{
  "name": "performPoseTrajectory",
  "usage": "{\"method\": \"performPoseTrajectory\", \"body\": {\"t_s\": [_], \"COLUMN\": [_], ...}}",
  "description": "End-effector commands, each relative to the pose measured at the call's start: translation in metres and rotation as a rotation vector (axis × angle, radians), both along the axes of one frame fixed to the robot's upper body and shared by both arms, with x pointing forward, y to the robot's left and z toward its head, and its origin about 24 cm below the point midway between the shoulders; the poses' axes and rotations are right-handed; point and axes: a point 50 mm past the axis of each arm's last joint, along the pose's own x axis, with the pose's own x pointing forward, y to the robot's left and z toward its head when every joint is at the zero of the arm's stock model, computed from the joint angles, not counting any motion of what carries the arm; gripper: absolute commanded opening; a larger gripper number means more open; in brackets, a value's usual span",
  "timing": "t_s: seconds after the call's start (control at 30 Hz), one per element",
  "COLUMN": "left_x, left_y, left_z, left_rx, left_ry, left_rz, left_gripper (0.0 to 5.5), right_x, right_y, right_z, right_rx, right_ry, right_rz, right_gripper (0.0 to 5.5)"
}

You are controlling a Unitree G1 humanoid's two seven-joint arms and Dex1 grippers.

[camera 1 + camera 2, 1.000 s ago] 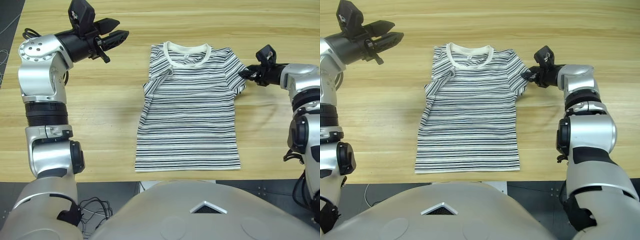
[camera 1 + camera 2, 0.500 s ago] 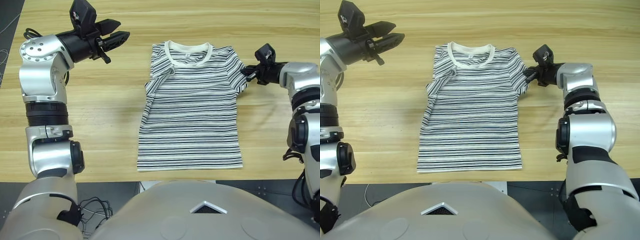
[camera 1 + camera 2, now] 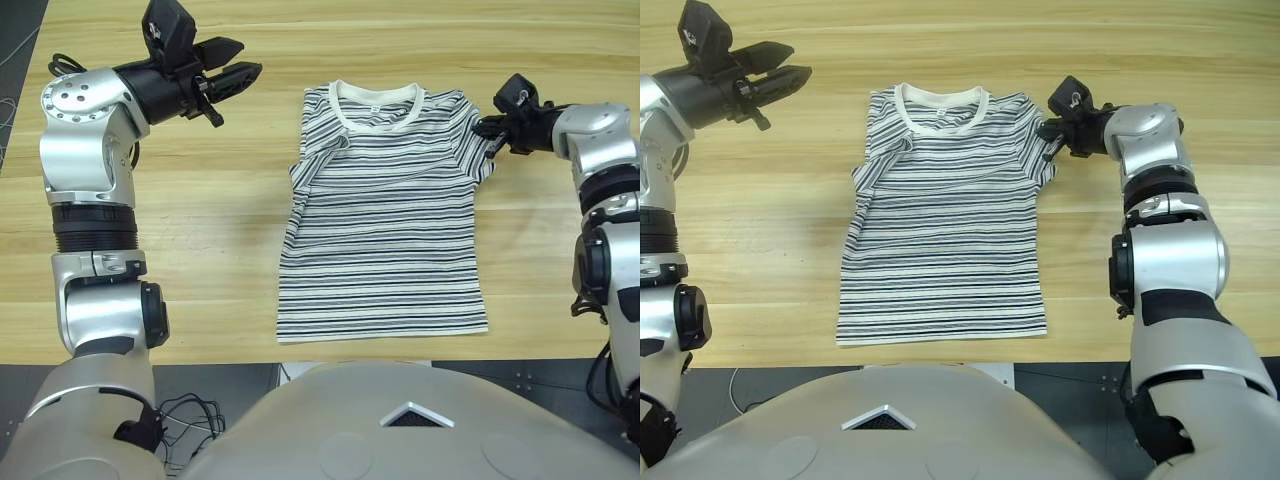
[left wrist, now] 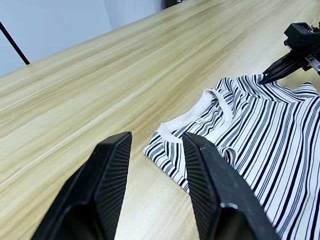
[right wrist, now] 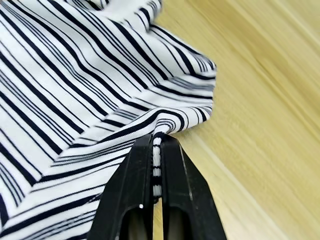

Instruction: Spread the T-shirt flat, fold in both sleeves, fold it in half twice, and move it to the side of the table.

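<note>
while the t-shirt [image 3: 385, 220] lies front up on the table [image 3: 200, 250], collar [image 3: 375, 105] at its far end, the right gripper [image 3: 487, 128] sits at the shirt's right shoulder. its fingers are pressed together on the hem of the right sleeve [image 3: 478, 150], with a thin fold of striped cloth pinched between the tips. that sleeve bunches into creases beside the pinch. on the shirt's other side, the left sleeve [image 3: 305, 170] is tucked in against the body, and a diagonal wrinkle runs down from the collar. the shirt's bottom hem lies straight. the left gripper [image 3: 245, 57] hangs above the wood well to the left of the collar, fingers apart, pointing toward the shirt.
</note>
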Motion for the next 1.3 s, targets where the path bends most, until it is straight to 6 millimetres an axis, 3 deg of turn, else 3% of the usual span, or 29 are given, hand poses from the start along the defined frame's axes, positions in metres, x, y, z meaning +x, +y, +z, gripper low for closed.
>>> {"method": "performPoseTrajectory", "body": {"t_s": [0.03, 0.23, 0.47, 0.83, 1.1, 1.3], "left_x": [0.000, 0.000, 0.001, 0.001, 0.000, 0.000], "left_y": [0.000, -0.002, -0.003, -0.005, -0.005, -0.005], "left_z": [0.002, 0.002, 0.003, 0.005, 0.004, 0.005], "left_rx": [0.008, 0.009, 0.010, 0.009, 0.005, 0.002], "left_ry": [-0.005, -0.005, -0.007, -0.010, -0.010, -0.013], "left_rz": [0.005, 0.000, -0.005, -0.011, -0.009, -0.010], "left_gripper": [1.91, 1.91, 1.91, 1.91, 1.91, 1.91], "right_x": [0.004, 0.002, -0.006, -0.017, -0.017, -0.024], "right_y": [0.017, 0.038, 0.058, 0.069, 0.080, 0.083], "right_z": [0.007, 0.012, 0.005, -0.006, -0.007, 0.001], "right_rx": [0.011, 0.026, 0.033, -0.001, 0.048, 0.120], "right_ry": [-0.027, -0.045, -0.023, 0.004, 0.010, 0.055], "right_rz": [0.097, 0.202, 0.276, 0.315, 0.327, 0.389], "right_gripper": [0.12, 0.12, 0.12, 0.12, 1.52, 1.52]}}
